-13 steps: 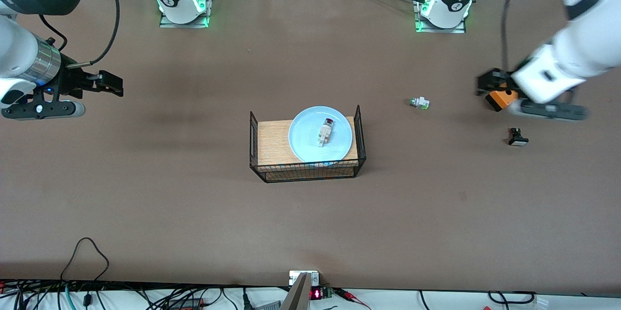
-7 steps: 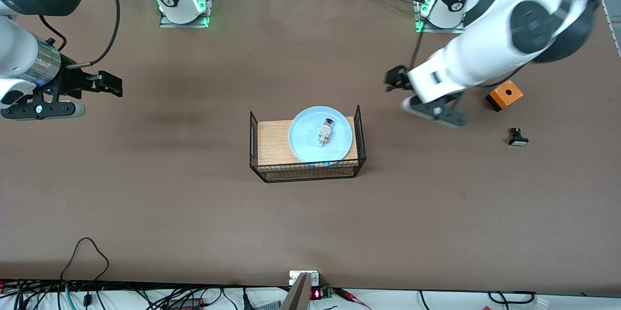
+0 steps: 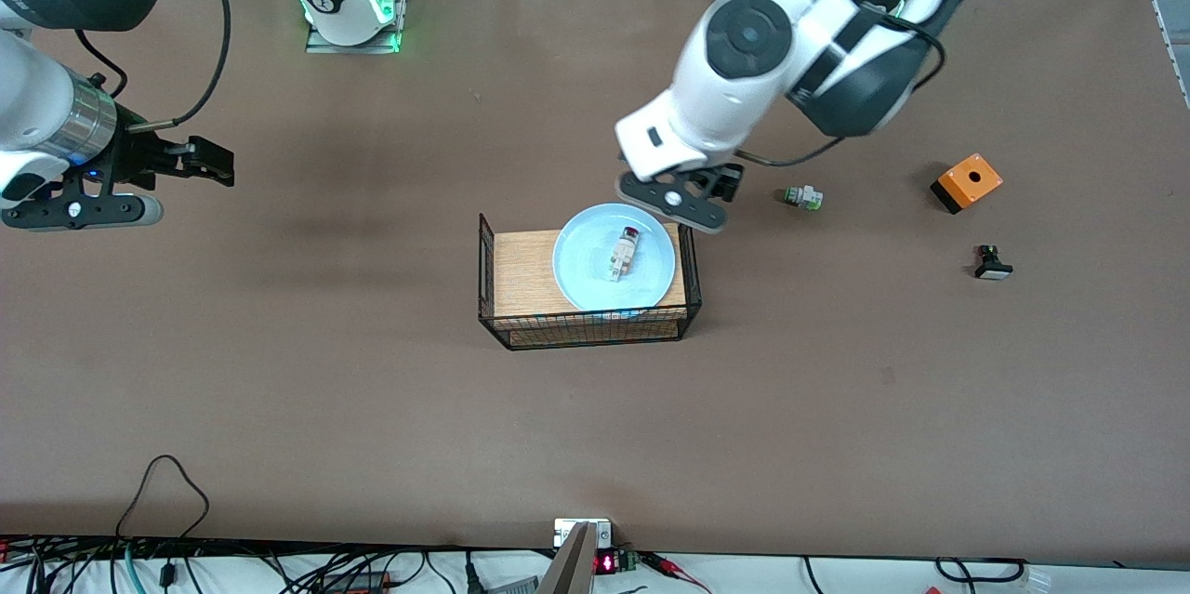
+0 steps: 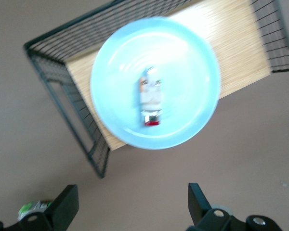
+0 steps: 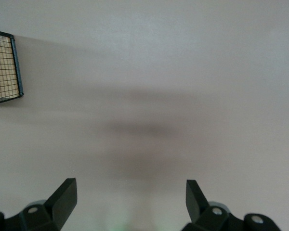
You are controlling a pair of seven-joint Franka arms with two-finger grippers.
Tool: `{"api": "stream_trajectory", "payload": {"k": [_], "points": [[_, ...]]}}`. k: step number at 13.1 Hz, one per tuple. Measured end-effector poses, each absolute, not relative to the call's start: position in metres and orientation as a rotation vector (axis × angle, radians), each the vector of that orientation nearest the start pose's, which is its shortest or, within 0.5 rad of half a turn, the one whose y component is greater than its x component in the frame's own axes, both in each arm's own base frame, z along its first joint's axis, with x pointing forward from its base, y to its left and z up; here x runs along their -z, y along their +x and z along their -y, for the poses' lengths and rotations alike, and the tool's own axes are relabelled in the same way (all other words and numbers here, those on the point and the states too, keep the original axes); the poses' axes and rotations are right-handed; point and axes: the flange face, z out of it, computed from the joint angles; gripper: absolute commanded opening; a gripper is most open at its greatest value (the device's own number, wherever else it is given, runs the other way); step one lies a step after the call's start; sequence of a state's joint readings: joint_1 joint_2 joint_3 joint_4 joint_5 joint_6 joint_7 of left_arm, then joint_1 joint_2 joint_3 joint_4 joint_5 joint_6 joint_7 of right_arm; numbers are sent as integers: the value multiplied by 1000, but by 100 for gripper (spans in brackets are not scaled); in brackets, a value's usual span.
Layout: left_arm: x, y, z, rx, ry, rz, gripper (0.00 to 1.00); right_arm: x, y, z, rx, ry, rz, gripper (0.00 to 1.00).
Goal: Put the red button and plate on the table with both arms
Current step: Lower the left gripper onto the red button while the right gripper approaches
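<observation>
The pale blue plate (image 3: 581, 264) rests on the wood top of a black wire rack (image 3: 523, 276) in the middle of the table (image 3: 372, 408). The red button (image 3: 624, 254) lies on its side in the plate, dark red cap pointing toward the arm bases. My left gripper (image 3: 714, 184) hovers open and empty over the table, beside the rack corner nearest the left arm's base. The left wrist view shows the plate (image 4: 183, 62) and the red button (image 4: 150, 98) ahead of the open left gripper (image 4: 132, 208). My right gripper (image 3: 212, 161) waits open and empty over the right arm's end of the table.
A white button with a green cap (image 3: 803, 197) lies close to the left gripper, also seen as the green-capped button (image 4: 31, 208). An orange box (image 3: 967, 182) and a black button (image 3: 992, 263) sit toward the left arm's end. The rack corner (image 5: 2, 67) shows in the right wrist view.
The left arm has swept from the left arm's end of the table, past the orange box and the green-capped button, to the rack. The right arm has not moved.
</observation>
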State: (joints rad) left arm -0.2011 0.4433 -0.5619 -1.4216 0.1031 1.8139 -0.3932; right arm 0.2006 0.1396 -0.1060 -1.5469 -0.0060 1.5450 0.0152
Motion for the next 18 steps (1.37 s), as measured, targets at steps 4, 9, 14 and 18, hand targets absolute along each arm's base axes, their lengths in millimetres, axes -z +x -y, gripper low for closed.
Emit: {"api": "stream_trajectory", "payload": {"k": [4, 9, 14, 18], "points": [[-445, 548, 437, -17, -3288, -541, 100, -550, 587, -62, -234, -3031, 74, 100], [-410, 569, 442, 28, -3290, -542, 100, -528, 606, -75, -237, -2986, -32, 100], [-365, 582, 444, 38, -3276, -546, 100, -528, 622, -113, -223, -2917, -272, 100], [-359, 582, 448, 57, -3268, -565, 75, -516, 631, -123, -198, -2905, -293, 100]]}}
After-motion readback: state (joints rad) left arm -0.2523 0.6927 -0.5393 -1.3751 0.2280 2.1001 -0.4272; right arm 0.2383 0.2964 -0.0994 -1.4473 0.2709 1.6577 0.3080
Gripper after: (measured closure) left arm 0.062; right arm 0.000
